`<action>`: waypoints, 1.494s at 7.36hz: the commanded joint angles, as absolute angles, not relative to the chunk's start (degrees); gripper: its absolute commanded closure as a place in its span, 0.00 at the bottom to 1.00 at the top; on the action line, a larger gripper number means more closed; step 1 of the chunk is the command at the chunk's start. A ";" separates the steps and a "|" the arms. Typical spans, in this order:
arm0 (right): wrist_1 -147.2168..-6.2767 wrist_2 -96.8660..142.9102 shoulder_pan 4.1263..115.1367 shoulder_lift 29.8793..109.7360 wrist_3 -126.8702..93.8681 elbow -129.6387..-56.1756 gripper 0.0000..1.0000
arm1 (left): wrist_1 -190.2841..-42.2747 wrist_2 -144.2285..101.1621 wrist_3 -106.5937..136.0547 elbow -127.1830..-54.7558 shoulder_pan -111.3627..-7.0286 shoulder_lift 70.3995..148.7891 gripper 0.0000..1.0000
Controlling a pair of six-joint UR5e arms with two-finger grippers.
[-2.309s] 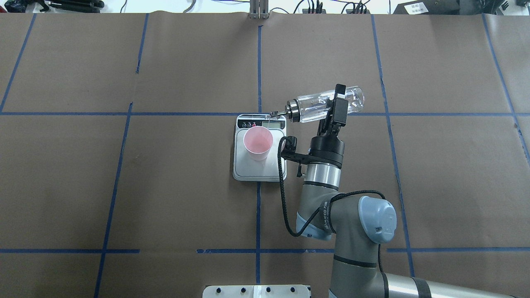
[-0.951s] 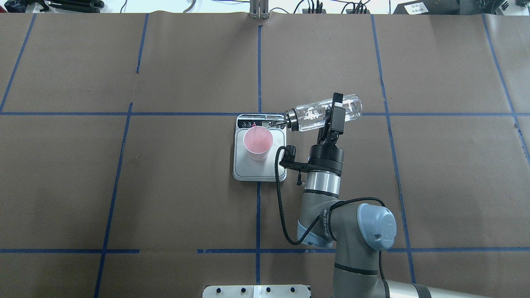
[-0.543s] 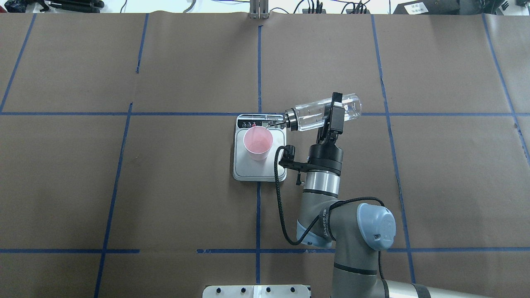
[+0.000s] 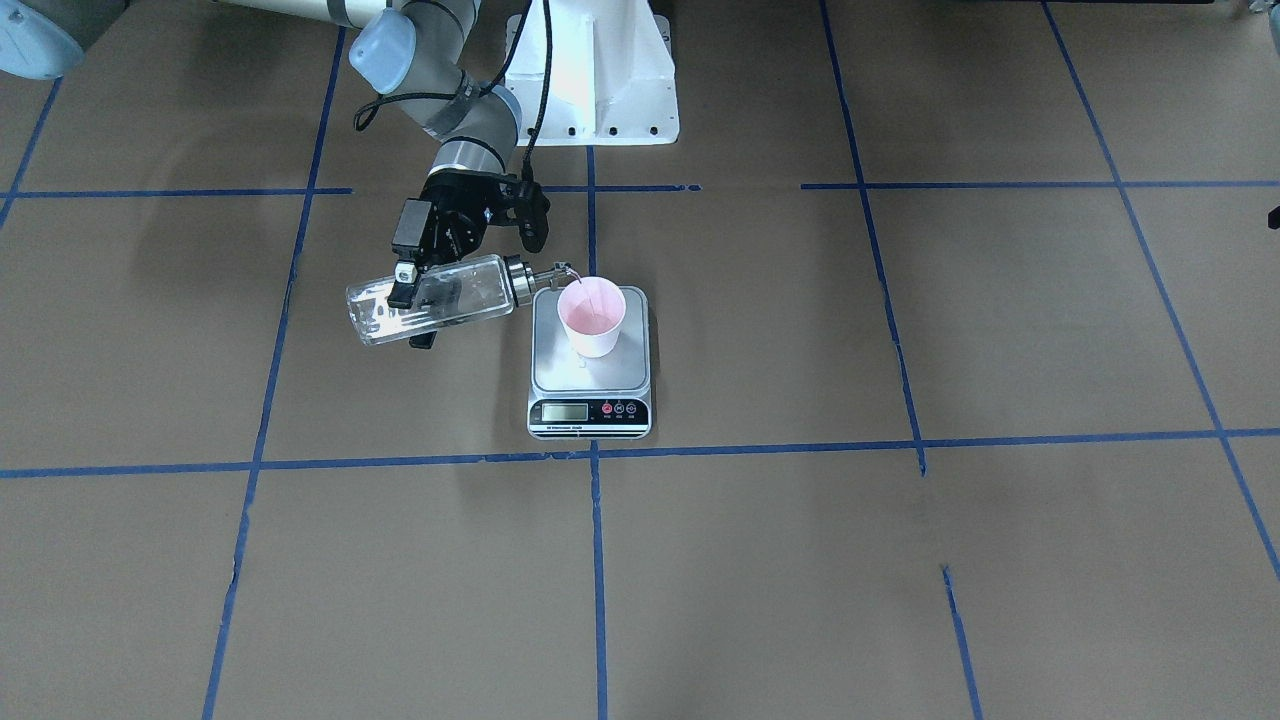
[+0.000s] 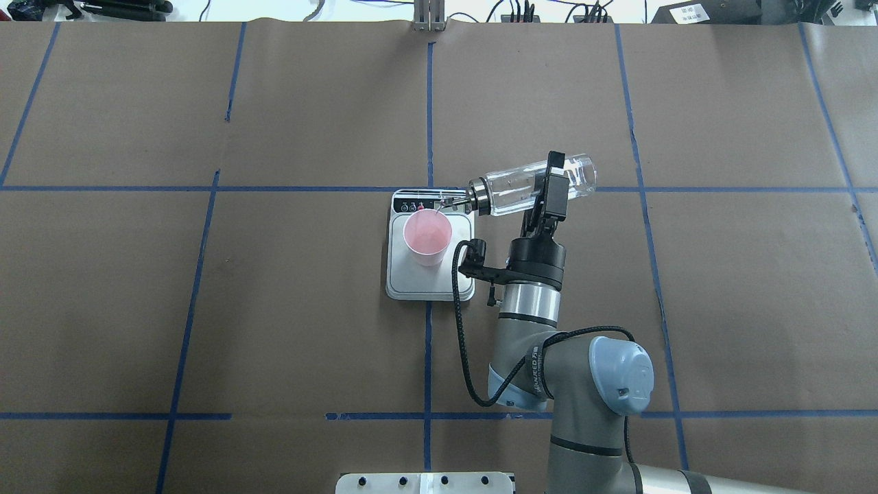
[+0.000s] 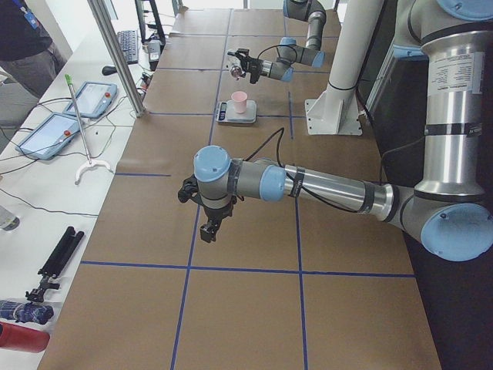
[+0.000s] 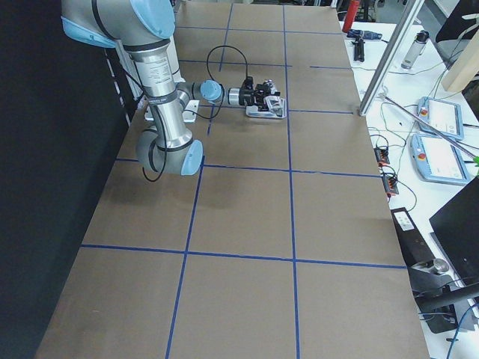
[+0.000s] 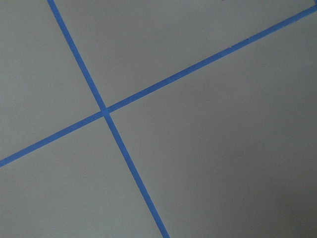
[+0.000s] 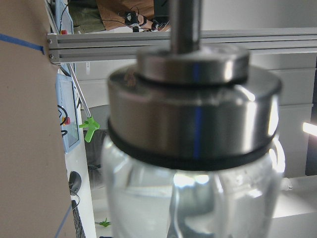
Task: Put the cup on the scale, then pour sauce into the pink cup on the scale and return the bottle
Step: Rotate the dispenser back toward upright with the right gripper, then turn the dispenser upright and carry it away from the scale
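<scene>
The pink cup (image 5: 427,237) stands upright on the scale (image 5: 429,283); both also show in the front view, cup (image 4: 591,315) and scale (image 4: 590,385). My right gripper (image 5: 552,189) is shut on the clear bottle (image 5: 511,190), held nearly level beside the scale. Its metal spout (image 5: 449,201) reaches over the cup's rim. Clear sauce lies in the bottle (image 4: 440,298). The right wrist view is filled by the bottle's silver collar (image 9: 193,104). My left gripper (image 6: 209,227) hangs over bare table far from the scale; I cannot tell if it is open.
Brown paper with blue tape lines (image 5: 429,103) covers the table. The white robot base (image 4: 590,80) stands behind the scale. The right arm's black cable (image 5: 461,322) hangs beside the scale's near right corner. Side benches hold tablets (image 6: 46,131) and tools.
The right gripper has drawn the bottle slightly back toward the robot and to the left, bringing the spout from above the scale's display to the cup's rim. Bubbles showed in the bottle a second ago.
</scene>
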State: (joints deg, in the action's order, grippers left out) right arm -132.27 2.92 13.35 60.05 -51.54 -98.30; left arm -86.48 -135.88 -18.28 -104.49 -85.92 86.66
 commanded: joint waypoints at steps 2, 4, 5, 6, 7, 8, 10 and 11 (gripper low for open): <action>-131.40 4.03 13.27 60.12 -52.47 -100.01 1.00 | -86.66 -135.88 -18.28 -104.59 -85.96 86.66 0.00; -130.70 7.54 12.57 60.20 -53.78 -102.91 1.00 | -86.75 -135.88 -18.28 -104.42 -85.87 86.75 0.00; -127.65 8.78 11.70 60.29 -54.92 -103.01 1.00 | -86.84 -135.79 -18.28 -104.41 -85.96 86.66 0.00; -124.75 9.92 11.08 60.47 -54.93 -103.44 1.00 | -86.92 -135.79 -18.28 -104.33 -85.87 86.75 0.00; -121.76 12.02 10.12 60.64 -55.02 -105.27 1.00 | -86.92 -135.79 -18.28 -104.50 -85.96 86.66 0.00; -118.16 15.00 8.89 60.82 -55.11 -108.16 1.00 | -86.92 -135.79 -18.28 -104.50 -85.96 86.75 0.00; -112.17 19.23 7.56 62.31 -55.02 -113.88 1.00 | -86.92 -135.79 -18.37 -104.85 -85.96 86.66 0.00; -109.02 21.86 7.56 62.84 -54.85 -116.95 1.00 | -86.92 -135.79 -18.46 -104.94 -85.96 86.66 0.00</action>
